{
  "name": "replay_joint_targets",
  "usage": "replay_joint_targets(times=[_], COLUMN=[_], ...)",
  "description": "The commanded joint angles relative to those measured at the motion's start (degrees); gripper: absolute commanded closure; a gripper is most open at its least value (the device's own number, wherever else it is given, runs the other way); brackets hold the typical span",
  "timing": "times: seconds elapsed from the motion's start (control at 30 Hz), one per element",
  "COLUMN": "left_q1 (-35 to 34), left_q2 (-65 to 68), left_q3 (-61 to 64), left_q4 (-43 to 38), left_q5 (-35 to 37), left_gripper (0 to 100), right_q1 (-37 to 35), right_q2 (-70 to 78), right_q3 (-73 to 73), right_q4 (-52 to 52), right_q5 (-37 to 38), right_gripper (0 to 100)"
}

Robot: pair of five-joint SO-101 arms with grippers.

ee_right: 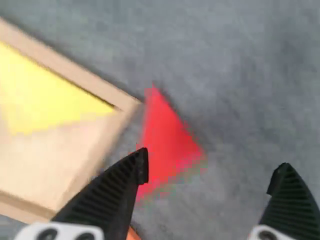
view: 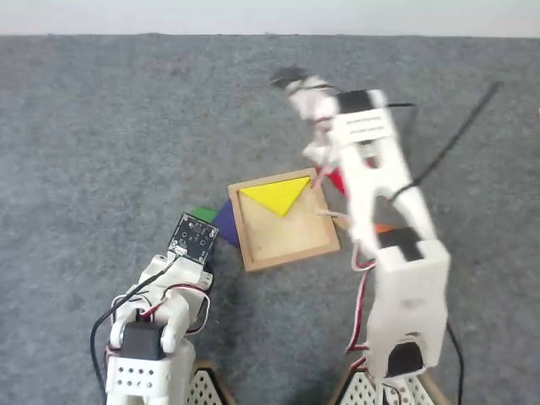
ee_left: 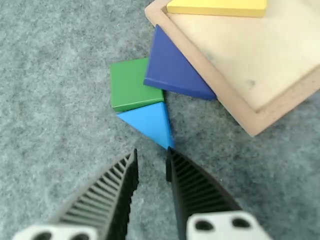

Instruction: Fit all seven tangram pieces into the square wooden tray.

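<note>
- My left gripper (ee_left: 150,160), ridged fingers slightly apart and empty, sits just by three flat pieces: green square (ee_left: 134,84), light-blue triangle (ee_left: 150,122), dark-blue triangle (ee_left: 172,67).
- One square wooden tray (ee_left: 240,107) holds one yellow triangle (ee_left: 217,7).
- My right gripper (ee_right: 212,165) gapes wide over one red triangle (ee_right: 167,142), beside the tray.

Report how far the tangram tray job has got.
Done: the yellow triangle lies in the tray. In hand: nothing gripped; the open right claw hangs over the red triangle beside the tray. Left: that one, the dark blue triangle, green square, light blue triangle and an orange piece, all on the carpet.
</note>
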Motion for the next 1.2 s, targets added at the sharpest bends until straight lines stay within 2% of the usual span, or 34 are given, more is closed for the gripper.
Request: replay_joint_targets(times=[0.0, 0.27, 0.4, 0.5, 0.77, 1.17], left_q1=[-0.09, -0.09, -0.09, -0.09, -0.09, -0.09], left_q2=[-1.05, -1.05, -1.05, -1.05, -1.05, -1.05], left_q3=[-0.57, -0.57, -0.57, -0.57, -0.57, -0.57], left_q4=[0.44, 0.44, 0.44, 0.44, 0.44, 0.44], left_q5=[-0.35, -0.35, -0.35, -0.35, -0.35, -0.35], left_gripper=[91, 91, 91, 91, 91, 91], right_q1=[1.63, 1.19, -0.57, -1.63, -0.04, 0.75], right_q2=[1.19, 6.64, 8.57, 9.19, 9.54, 14.29], right_q3=[-1.05, -1.32, -1.32, -1.32, -1.32, -2.73], right_q4=[0.31, -2.59, -0.75, -0.13, 0.04, -0.84], right_q5=[2.99, 10.81, 7.21, 1.85, -8.7, -6.24], right_gripper=[63.1, 63.0, 63.2, 63.2, 63.3, 63.3])
